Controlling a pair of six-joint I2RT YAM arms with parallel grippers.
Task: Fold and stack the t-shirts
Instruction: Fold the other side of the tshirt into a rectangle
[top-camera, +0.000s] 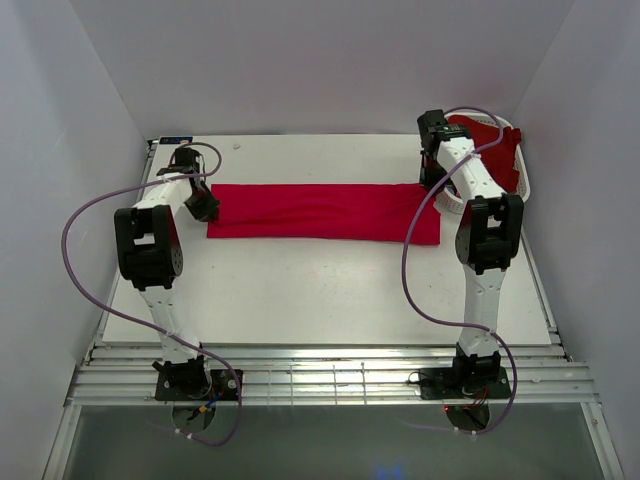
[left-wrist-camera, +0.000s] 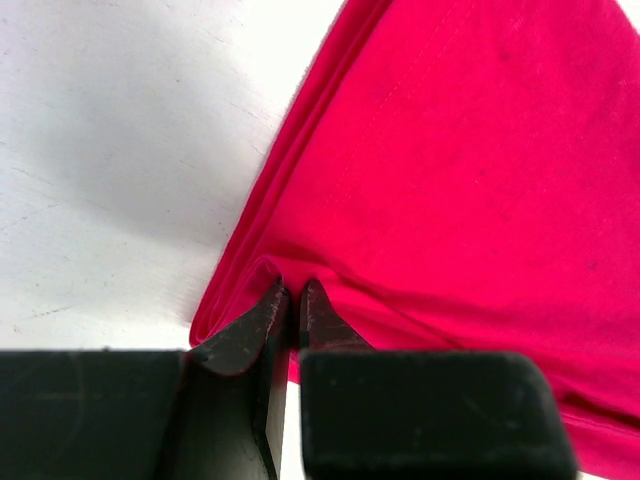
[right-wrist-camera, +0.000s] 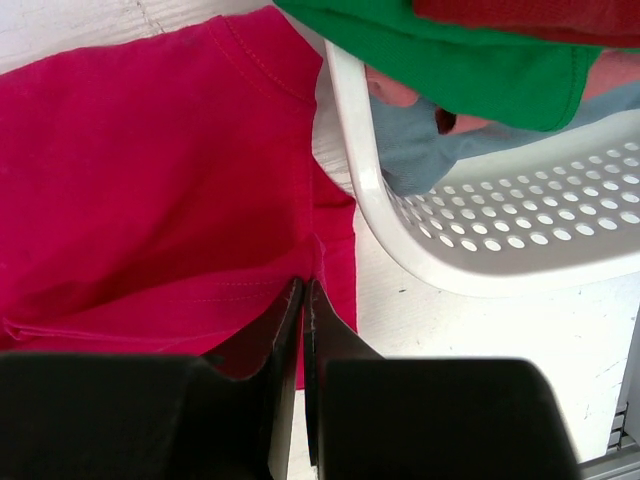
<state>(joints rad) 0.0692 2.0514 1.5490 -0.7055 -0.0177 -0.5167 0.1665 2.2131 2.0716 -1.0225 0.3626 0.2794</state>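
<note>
crimson t-shirt (top-camera: 320, 212) | left jaws: clamped on its left end | right jaws: clamped on right end

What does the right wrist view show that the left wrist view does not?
Only the right wrist view: a white basket holding a green shirt and other cloth, beside the red shirt. Only the left wrist view: the shirt's layered folded edge, pinched by the left tool. Both: the red shirt, the white table, and a closed tool; the right tool sits at the shirt's edge.
</note>
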